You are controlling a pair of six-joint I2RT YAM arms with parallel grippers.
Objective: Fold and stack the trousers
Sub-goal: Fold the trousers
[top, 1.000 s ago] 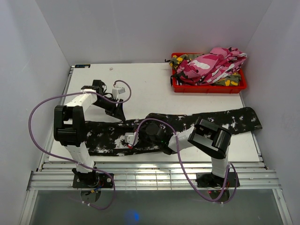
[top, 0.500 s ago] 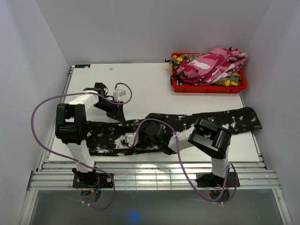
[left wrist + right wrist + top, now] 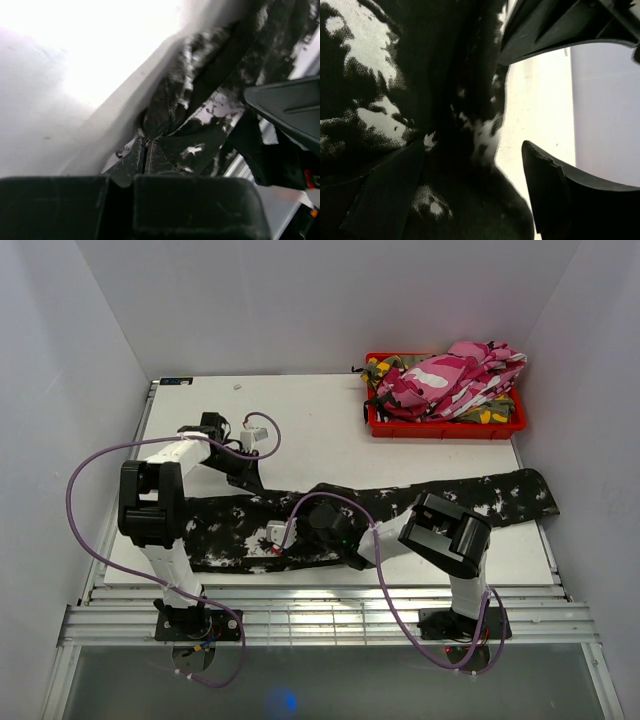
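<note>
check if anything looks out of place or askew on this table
The black trousers lie slanted across the table, bunched near the middle, their right end at the table's right edge. The pink camouflage trousers heap above the rim of the red bin.

We're looking down on a white table (image 3: pixel 330 430), boxed in by pale, bare walls: the left wall (image 3: pixel 60 360) at 9 o'clock, the back wall (image 3: pixel 330 300) at 12, the right wall (image 3: pixel 595 360) at 3. At 6 o'clock a slatted aluminium rail (image 3: pixel 330 625) runs along the near edge. Below it a grey glossy surface (image 3: pixel 420 685) shows a small blue glint (image 3: pixel 282 701). The light is bright and even.
</note>
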